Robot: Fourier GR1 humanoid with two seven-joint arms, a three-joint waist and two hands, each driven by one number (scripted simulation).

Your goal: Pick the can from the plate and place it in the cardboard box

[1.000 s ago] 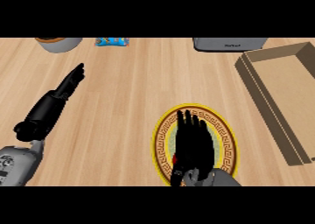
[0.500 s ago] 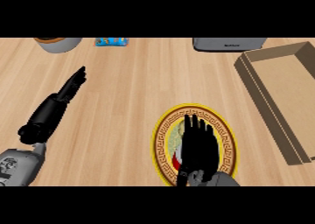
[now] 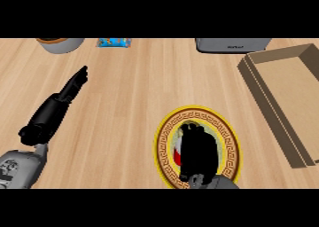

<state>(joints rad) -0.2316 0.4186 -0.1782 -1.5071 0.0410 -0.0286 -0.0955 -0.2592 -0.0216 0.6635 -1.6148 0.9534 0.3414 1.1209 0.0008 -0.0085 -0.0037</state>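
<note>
**Right hand on the can, over the plate**

My right hand (image 3: pixel 200 148) sits over the plate (image 3: pixel 163 146), fingers curled down round the can (image 3: pixel 178 156) — only a sliver of red and white shows at the left of my palm, so the can is mostly hidden and I cannot read any label on it. The can is on the plate, near its middle. The plate has a yellow rim with a dark key pattern.

My left hand (image 3: pixel 69 88) lies over the bare wood at the left, fingers straight and pressed together, pointing away from me, holding nothing.

The box (image 3: pixel 280 106) lies open to the right of the plate, close to it but apart, running at a slant toward the far edge. Beyond it, at the far edge, is a grey appliance (image 3: pixel 233 44) with a small dark mark of writing, too small to read. Further left along that edge are a blue packet (image 3: pixel 114 42) and a grey bowl (image 3: pixel 60 44) — both partly cut off.
</note>
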